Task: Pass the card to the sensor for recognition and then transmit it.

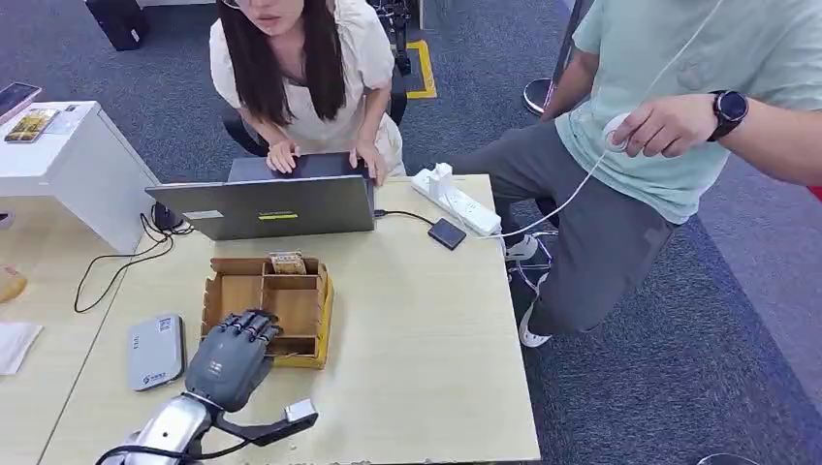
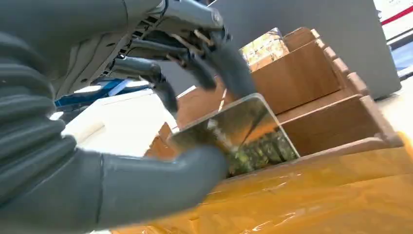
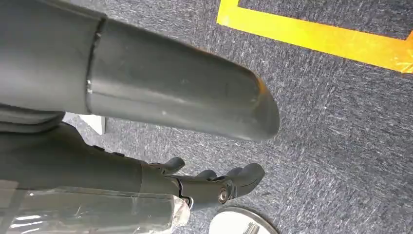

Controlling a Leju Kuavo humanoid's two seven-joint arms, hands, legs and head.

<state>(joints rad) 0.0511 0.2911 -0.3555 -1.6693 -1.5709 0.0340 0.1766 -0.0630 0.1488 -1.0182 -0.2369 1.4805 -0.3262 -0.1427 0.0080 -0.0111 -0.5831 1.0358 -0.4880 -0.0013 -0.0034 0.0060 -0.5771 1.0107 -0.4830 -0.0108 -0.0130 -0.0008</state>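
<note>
Office: grey carpet (image 1: 679, 368), desks, laptop (image 1: 262, 205), power strip (image 1: 456, 200), person typing.

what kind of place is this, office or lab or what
Probably an office or lab used for robot trials: grey carpet with yellow floor tape, a light wooden table holding a laptop and power strip, and two people close by.

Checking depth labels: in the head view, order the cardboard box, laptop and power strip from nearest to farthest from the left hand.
From the left hand:
1. Cardboard box, right under the fingers.
2. Laptop, beyond the box at the table's far edge.
3. Power strip, at the far right corner.
</note>
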